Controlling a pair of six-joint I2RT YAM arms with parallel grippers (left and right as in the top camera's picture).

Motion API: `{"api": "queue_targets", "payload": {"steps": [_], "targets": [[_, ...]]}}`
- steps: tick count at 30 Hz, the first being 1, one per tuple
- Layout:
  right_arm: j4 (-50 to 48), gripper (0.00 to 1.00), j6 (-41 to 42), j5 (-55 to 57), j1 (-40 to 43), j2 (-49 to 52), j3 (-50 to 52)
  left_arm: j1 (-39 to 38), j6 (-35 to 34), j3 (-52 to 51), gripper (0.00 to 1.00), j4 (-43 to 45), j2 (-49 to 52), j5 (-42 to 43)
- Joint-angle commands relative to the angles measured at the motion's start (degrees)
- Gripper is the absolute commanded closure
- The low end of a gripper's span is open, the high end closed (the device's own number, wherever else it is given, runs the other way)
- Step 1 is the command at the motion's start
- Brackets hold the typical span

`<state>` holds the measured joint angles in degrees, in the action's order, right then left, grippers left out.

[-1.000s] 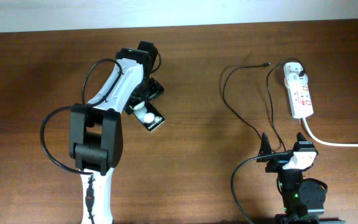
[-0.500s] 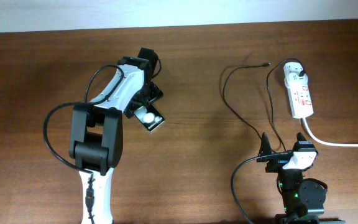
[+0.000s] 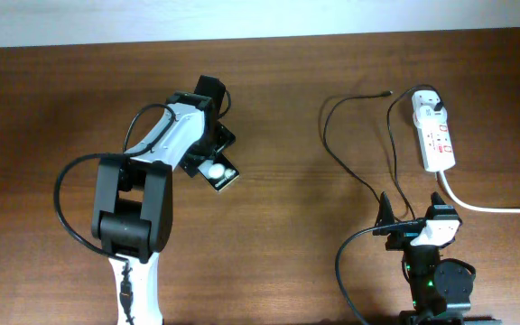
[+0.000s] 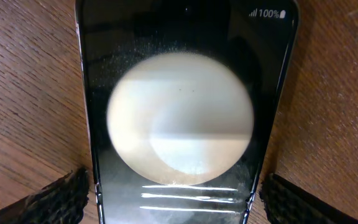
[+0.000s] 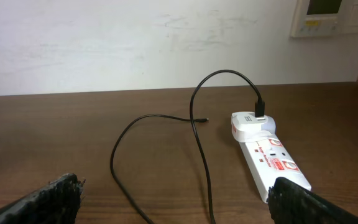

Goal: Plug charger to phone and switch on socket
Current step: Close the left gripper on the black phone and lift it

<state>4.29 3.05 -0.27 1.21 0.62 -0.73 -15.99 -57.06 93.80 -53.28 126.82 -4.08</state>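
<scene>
The black phone [image 3: 221,171] lies flat on the table at centre left, its face showing a white round spot. It fills the left wrist view [image 4: 179,124]. My left gripper [image 3: 208,149] is open and low over it, with a finger on each side of the phone's near end [image 4: 176,202] and a narrow gap at each edge. The charger's black cable [image 3: 359,135] loops on the table at right, with its tip [image 3: 386,92] loose and its white adapter [image 3: 427,106] in the socket strip [image 3: 439,144]. My right gripper [image 3: 413,226] is open and empty, near the front edge [image 5: 188,208].
The strip's thick white cord [image 3: 490,208] runs off to the right edge. In the right wrist view the cable [image 5: 197,149], adapter [image 5: 250,124] and strip [image 5: 272,162] lie ahead. A wall panel [image 5: 319,18] hangs behind the table.
My left arm has shifted slightly to the left and its gripper has come down over the phone. The phone, the cable and the right arm have not moved.
</scene>
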Motion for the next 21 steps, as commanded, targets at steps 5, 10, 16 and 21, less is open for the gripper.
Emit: {"api": "queue_targets", "payload": {"steps": [5, 10, 16, 21], "targets": [[0.1, 0.01, 0.2, -0.3, -0.5, -0.4, 0.4, -0.2, -0.5, -3.8, 0.23, 0.3, 4.7, 1.7], [0.1, 0.01, 0.2, -0.3, -0.5, -0.4, 0.4, 0.2, 1.1, -2.8, 0.34, -0.3, 3.1, 1.7], [0.1, 0.01, 0.2, -0.3, -0.5, -0.4, 0.4, 0.2, 5.0, -1.6, 0.35, -1.6, -9.6, 1.3], [0.1, 0.01, 0.2, -0.3, -0.5, -0.4, 0.4, 0.2, 7.5, -1.6, 0.38, -8.6, -29.0, 1.5]]}}
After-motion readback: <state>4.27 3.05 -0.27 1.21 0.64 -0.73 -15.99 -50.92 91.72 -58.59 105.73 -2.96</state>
